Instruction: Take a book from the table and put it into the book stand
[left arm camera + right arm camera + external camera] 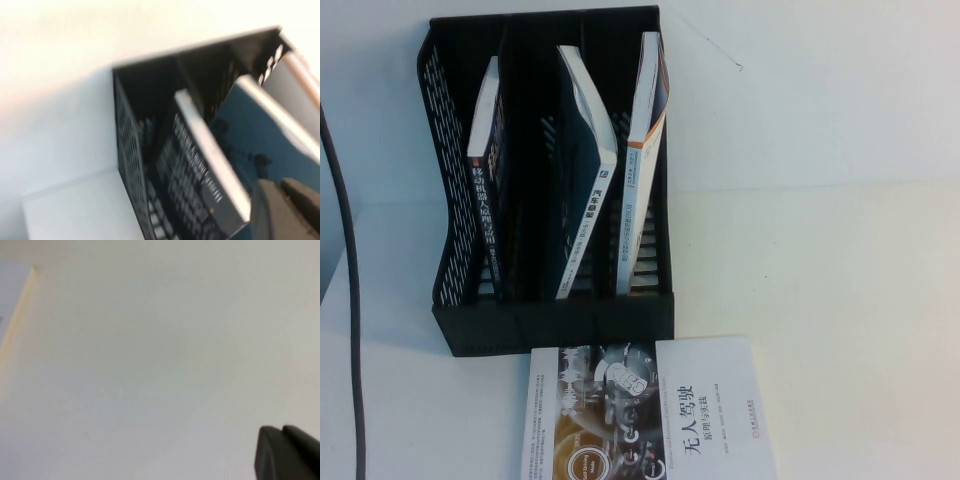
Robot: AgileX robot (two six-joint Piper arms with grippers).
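Standing spine-out in book stand [450, 330] left slot, book [488, 200]

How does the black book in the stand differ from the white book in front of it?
The black book stands upright in the book stand's left slot; the white book lies flat on the table. One cover is black, the other white with a gear photo. Both carry Chinese titles.

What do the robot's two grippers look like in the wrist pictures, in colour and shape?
Only a corner of each shows. The left gripper is matte black with rounded edges and a thin seam down it, above the book stand. The right gripper looks the same, over the table. No markings or cables are visible on either gripper.
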